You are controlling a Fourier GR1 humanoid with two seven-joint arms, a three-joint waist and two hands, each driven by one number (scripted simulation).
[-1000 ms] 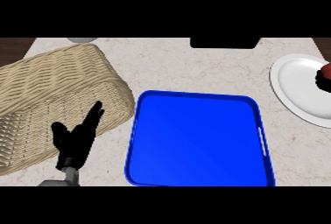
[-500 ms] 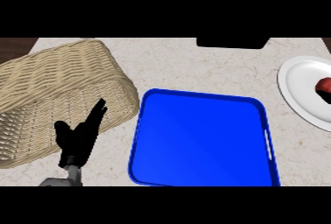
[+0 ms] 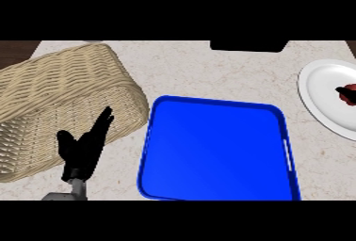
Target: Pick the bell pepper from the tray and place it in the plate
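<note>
The blue tray lies bare while the red bell pepper sits on the white plate at three o'clock, so placing looks done; left hand rests open-fingered at eight o'clock, right hand's fingers at the pepper.

Speckled counter with wicker basket, blue tray, white plate.

No readable text, labels, brands, numbers or signs anywhere. Tray plain blue, plate plain white, basket bare wicker, tabletop speckled stone, unmarked.
</note>
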